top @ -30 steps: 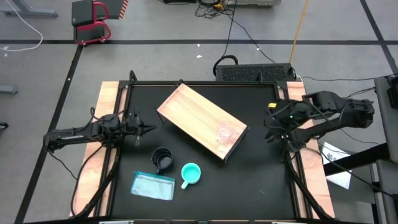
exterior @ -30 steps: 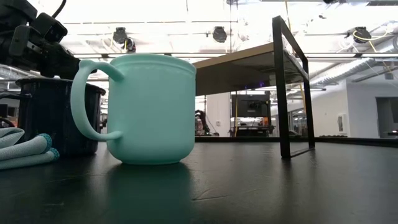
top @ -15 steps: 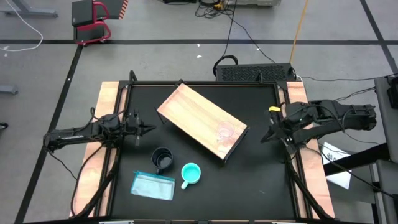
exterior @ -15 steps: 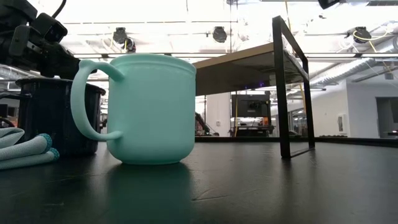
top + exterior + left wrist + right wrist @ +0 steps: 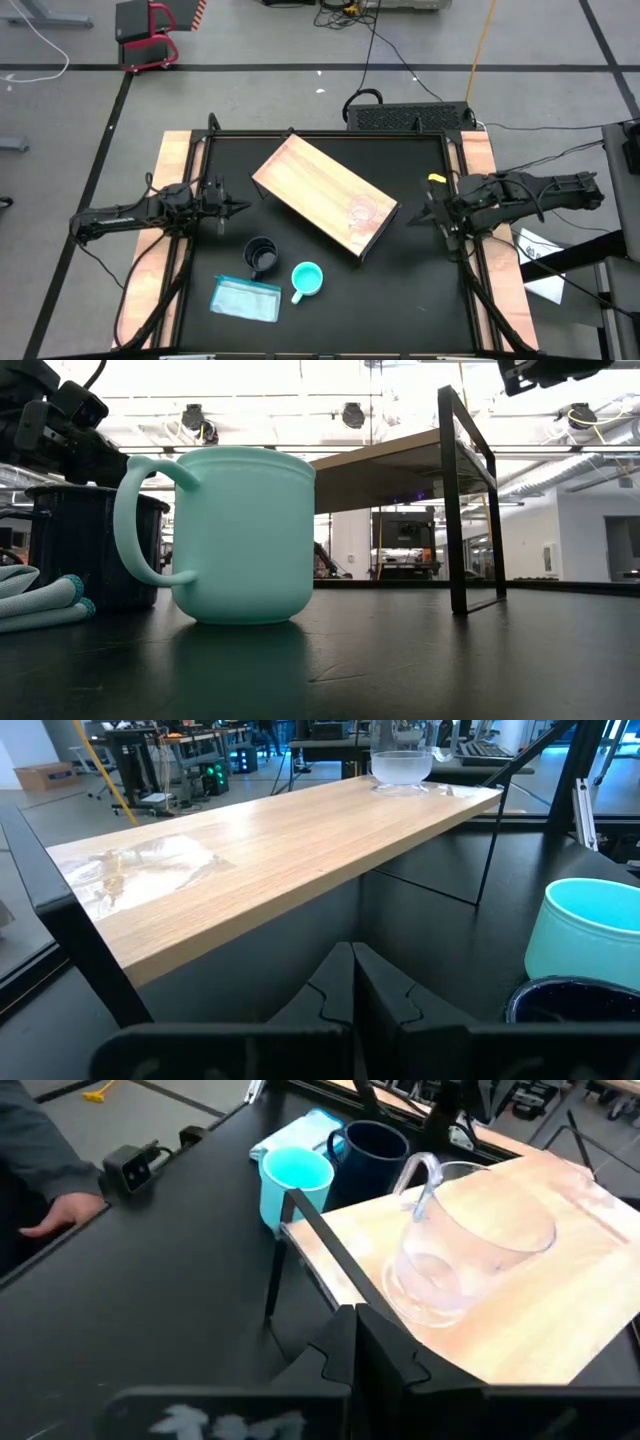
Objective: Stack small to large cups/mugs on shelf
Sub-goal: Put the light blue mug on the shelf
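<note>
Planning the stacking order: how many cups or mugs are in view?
3. The clear cup stands on the shelf; the dark mug and the turquoise mug sit side by side on the table.

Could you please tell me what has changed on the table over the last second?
The right gripper has drawn in and swung toward the shelf, straightening the right arm across the table's right edge; it holds nothing. The clear cup on the shelf, the turquoise mug, the dark mug, the light-blue packet and the left gripper stayed put.
</note>
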{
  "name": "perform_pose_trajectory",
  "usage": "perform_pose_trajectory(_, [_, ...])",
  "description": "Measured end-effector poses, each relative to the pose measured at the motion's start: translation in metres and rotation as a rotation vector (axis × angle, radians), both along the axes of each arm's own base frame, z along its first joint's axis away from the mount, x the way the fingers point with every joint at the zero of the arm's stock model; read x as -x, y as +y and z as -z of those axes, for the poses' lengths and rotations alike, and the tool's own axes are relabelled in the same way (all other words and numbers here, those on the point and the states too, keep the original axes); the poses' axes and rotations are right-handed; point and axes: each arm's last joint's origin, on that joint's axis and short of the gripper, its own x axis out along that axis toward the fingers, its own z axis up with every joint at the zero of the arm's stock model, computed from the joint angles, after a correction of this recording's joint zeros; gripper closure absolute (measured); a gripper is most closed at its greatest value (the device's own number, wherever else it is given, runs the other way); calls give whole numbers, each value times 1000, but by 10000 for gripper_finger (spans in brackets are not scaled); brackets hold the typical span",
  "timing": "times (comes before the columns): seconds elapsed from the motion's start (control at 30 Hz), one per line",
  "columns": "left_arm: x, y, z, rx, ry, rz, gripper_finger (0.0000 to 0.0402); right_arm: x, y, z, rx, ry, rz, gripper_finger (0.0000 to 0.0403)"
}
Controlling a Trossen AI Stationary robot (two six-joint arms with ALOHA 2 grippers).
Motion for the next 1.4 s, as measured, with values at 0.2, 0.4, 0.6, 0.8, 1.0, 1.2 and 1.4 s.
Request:
perform_pose_trajectory(0.2, [0, 0, 0, 0, 0, 0, 398, 6, 7, 8, -49, -36, -44, 403])
perform_pose_trajectory(0.4, [0, 0, 0, 0, 0, 0, 398, 10, 12, 27, -108, -74, -71, 403])
perform_pose_trajectory(0.6, [0, 0, 0, 0, 0, 0, 398, 12, 16, 53, -138, -94, -99, 403])
perform_pose_trajectory(0.8, [0, 0, 0, 0, 0, 0, 398, 13, 18, 67, -146, -102, -118, 403])
perform_pose_trajectory(1.0, [0, 0, 0, 0, 0, 0, 398, 10, 19, 85, -167, -101, -109, 403])
perform_pose_trajectory(1.2, [0, 0, 0, 0, 0, 0, 398, 6, 21, 98, -187, -169, -111, 403])
perform_pose_trajectory(1.4, [0, 0, -1, 6, -7, -1, 398, 6, 21, 104, -188, -193, -114, 403])
